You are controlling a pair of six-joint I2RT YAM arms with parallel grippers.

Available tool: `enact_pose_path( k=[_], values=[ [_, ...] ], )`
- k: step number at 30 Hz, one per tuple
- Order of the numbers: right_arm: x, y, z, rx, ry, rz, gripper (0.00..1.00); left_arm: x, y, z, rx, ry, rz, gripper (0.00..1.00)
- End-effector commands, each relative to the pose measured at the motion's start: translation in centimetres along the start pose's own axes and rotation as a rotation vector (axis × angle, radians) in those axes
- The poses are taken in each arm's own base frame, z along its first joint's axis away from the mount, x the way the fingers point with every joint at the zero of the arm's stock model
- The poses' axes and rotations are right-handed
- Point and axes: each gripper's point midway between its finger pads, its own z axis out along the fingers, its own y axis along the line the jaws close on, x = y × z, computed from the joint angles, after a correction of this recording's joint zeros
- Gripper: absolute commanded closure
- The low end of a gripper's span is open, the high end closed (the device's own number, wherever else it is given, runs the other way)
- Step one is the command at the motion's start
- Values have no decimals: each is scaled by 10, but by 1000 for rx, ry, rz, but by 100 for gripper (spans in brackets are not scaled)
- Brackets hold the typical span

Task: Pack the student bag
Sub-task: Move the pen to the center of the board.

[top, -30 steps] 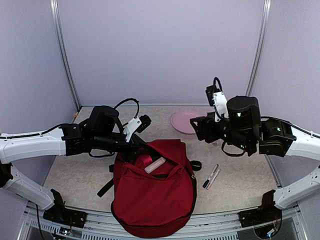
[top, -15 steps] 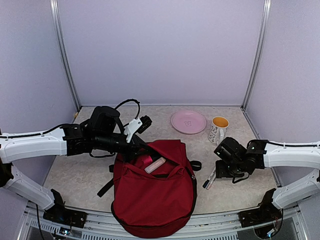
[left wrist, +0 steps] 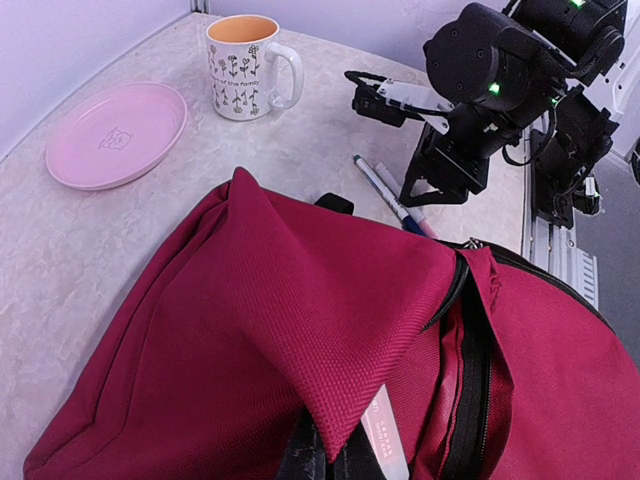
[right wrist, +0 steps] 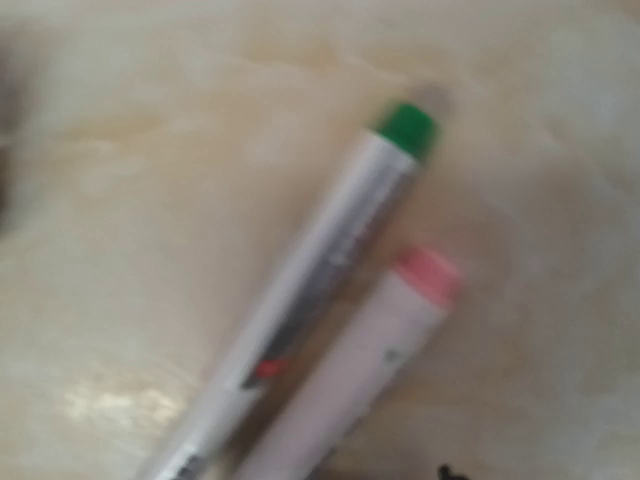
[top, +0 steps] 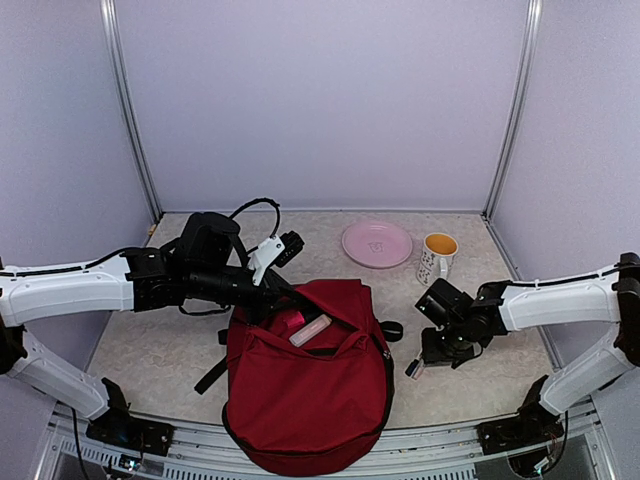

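Observation:
The dark red student bag [top: 310, 400] lies open at the front middle; it fills the lower half of the left wrist view [left wrist: 250, 330]. My left gripper [top: 272, 300] is shut on the rear edge of the bag's opening [left wrist: 330, 455] and holds the fabric up. A white and pink tube [top: 310, 330] lies inside the opening. My right gripper [top: 432, 355] is low over two markers [left wrist: 385, 190] on the table right of the bag, jaws apart. The blurred right wrist view shows a silver green-capped marker [right wrist: 320, 270] beside a white pink-capped one [right wrist: 360, 370], both lying free.
A pink plate [top: 377, 243] sits at the back middle, with a flowered mug [top: 437, 257] to its right. Black bag straps [top: 210, 375] trail on the table left of the bag. Walls close in the back and sides.
My right arm has come down from high above the plate to the markers on the table, uncovering the mug. The left gripper and the bag have not moved.

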Motion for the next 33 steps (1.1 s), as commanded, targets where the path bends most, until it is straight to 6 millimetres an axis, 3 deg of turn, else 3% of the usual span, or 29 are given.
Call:
enact_pose_path(
  k=[1, 7, 13, 26, 29, 33],
  values=[
    [4, -6, 4, 26, 30, -15, 48, -22, -3, -5, 17, -68, 12, 100],
    [11, -30, 2, 133, 44, -32, 50, -23, -4, -6, 21, -71, 12, 100],
    [0, -55, -14, 222, 9, -47, 50, -24, -4, -7, 22, -74, 13, 100],
    [12, -36, 5, 71, 104, -27, 47, -25, -4, -9, 19, -78, 15, 100],
    [14, -35, 8, 68, 118, -30, 55, -26, -4, -10, 18, -81, 15, 100],
    [14, -38, 8, 84, 118, -22, 77, -26, -4, -10, 17, -82, 15, 100]
  ],
)
